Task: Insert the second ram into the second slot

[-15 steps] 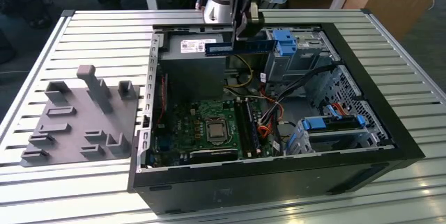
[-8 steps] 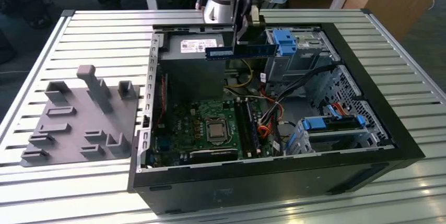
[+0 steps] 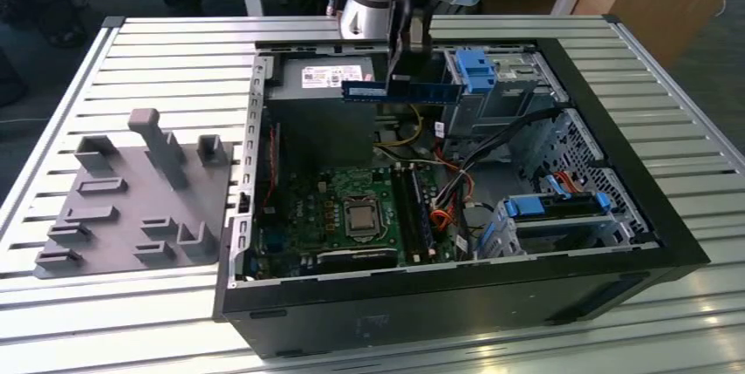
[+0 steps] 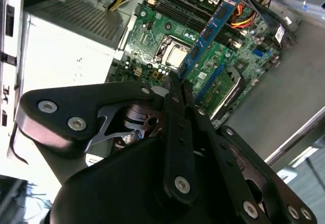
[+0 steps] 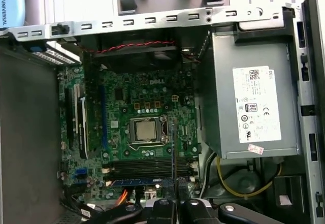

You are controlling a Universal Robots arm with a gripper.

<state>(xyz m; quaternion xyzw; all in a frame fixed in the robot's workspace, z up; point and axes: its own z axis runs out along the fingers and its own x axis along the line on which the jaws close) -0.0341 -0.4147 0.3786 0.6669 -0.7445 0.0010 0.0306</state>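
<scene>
The second ram (image 3: 437,91) is a thin blue-green stick held level in the air over the back part of the open computer case (image 3: 605,217), above the motherboard. My gripper (image 3: 402,86) is shut on its middle. In the second wrist view the black fingers (image 4: 175,102) pinch the ram (image 4: 210,28), which reaches out over the green motherboard (image 4: 152,31). The first wrist view shows the ram (image 5: 172,148) edge-on as a thin line above the CPU socket (image 5: 144,131) and the memory slots (image 5: 147,167), well clear of them.
The case lies on its side on a slatted metal table (image 3: 174,51). Drive cages with blue latches (image 3: 477,69) and cable bundles (image 3: 466,182) crowd the exterior view's right side. A grey fixture block (image 3: 128,200) sits at that view's left. The silver power supply (image 5: 254,102) borders the motherboard.
</scene>
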